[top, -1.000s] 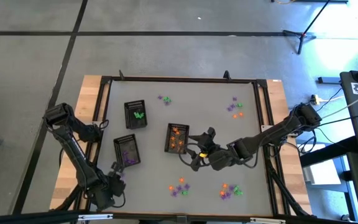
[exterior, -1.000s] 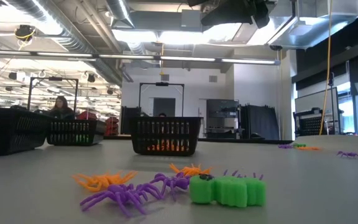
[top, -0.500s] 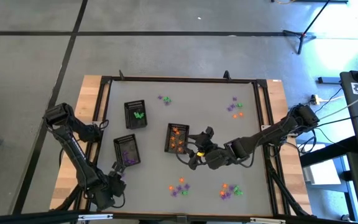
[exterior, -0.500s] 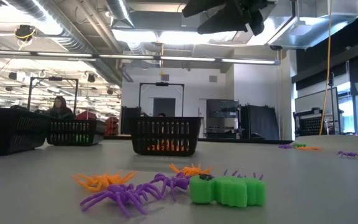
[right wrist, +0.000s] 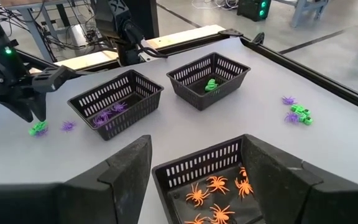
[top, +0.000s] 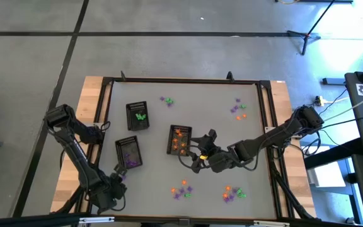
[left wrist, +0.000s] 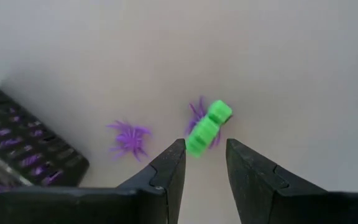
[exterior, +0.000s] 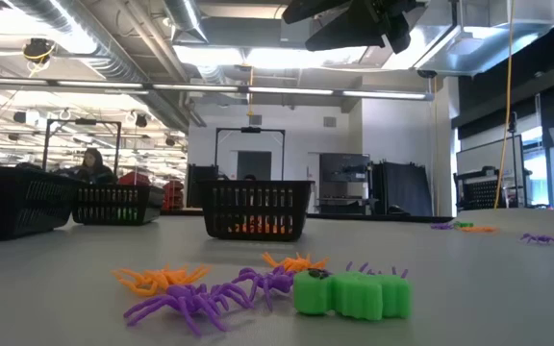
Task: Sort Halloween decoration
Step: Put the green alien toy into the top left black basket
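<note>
Down near the table's front-left corner, the left gripper (left wrist: 205, 163) is hovering with its fingers parted over a green trinket (left wrist: 207, 127) lying on the table beside a purple spider (left wrist: 129, 136), grasping nothing. Meanwhile the right gripper (top: 197, 151) is hanging spread wide and empty just beside the tray (right wrist: 178, 175) holding orange spiders (right wrist: 216, 185). Other trinkets are lying scattered around the table (top: 213, 113)

We've got the right gripper (top: 197, 153) spread open just beside the orange tray (top: 179, 139), with loose trinkets (top: 181, 189) on the table below it. Left gripper (top: 119, 174) sits by the purple tray (top: 128, 152), green tray (top: 137, 116) beyond.
</note>
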Motion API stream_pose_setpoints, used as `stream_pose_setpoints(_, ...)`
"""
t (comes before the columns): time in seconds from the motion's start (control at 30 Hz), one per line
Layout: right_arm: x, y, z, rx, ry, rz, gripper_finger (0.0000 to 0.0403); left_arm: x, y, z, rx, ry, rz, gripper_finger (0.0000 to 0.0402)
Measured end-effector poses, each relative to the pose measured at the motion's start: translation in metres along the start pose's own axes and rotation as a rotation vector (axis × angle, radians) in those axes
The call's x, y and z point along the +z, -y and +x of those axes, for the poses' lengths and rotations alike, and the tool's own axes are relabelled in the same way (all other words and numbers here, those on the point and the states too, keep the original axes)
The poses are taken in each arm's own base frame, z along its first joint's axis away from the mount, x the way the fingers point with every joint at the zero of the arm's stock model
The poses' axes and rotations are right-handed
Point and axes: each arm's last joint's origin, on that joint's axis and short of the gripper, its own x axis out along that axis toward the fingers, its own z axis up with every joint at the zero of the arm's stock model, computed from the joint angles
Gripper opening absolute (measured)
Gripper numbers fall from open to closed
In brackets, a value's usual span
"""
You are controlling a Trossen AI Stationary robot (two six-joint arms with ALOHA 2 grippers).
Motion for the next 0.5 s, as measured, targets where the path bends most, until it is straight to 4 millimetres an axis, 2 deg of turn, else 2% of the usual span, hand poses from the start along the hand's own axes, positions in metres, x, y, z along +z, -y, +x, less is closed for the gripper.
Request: stream_pose_setpoints(0.5,0.000,0.000,0.000,0.000,0.000,0.000,0.0246,-0.006,-0.002,0.016,-0.008,0.041,0.045,0.0107)
